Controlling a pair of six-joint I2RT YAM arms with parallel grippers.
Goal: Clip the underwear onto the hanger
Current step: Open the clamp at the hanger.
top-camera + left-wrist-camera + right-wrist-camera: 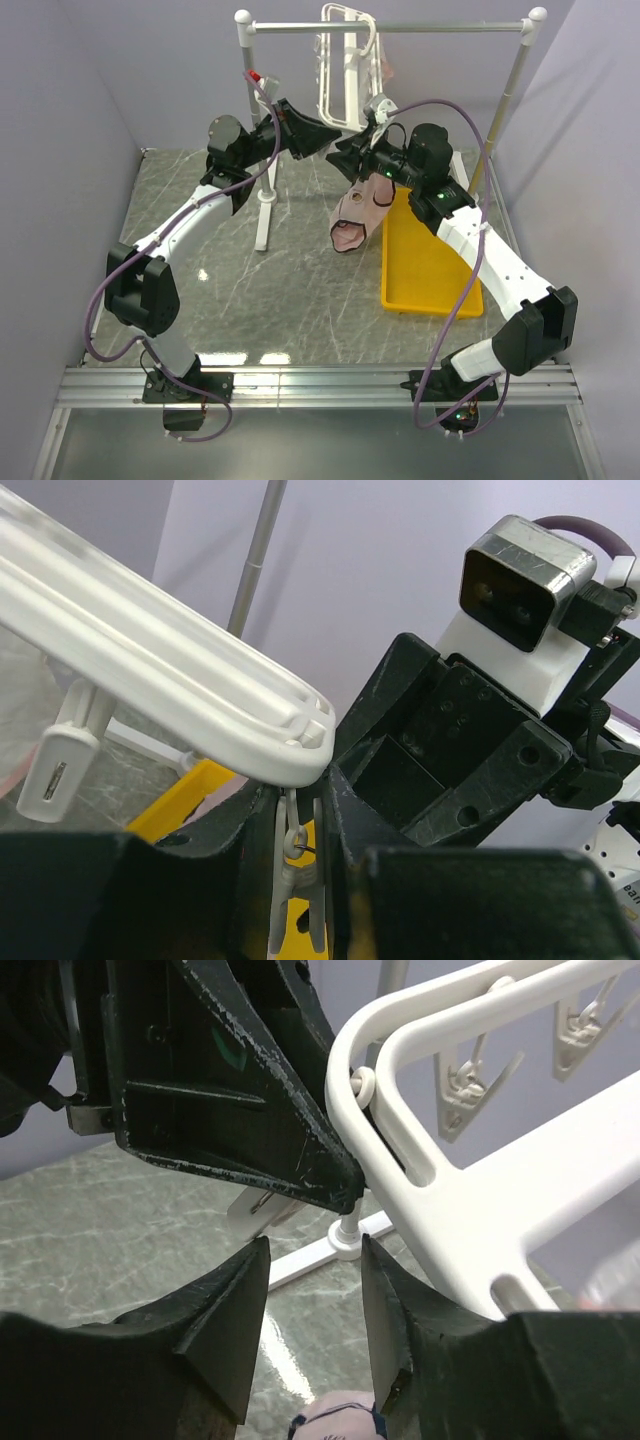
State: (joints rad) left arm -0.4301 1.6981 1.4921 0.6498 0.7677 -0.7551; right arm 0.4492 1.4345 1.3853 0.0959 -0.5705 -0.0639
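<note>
Item: white hanger on the grey rail stand, upper centre of the frame, one dangling clip pinched between the fingers of the left gripper. Item: right gripper, jaws spread, beside the hanger's corner. Item: pink, navy-trimmed underwear, dangling just below the right gripper at mid-frame, left of the yellow tray on the bench.

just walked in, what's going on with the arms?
Both arms are up at the hanger on the rail. The left gripper pinches a clip at its end. The right gripper, jaws apart, sits alongside, with the underwear dangling under it; whether it's clipped can't be seen.
</note>
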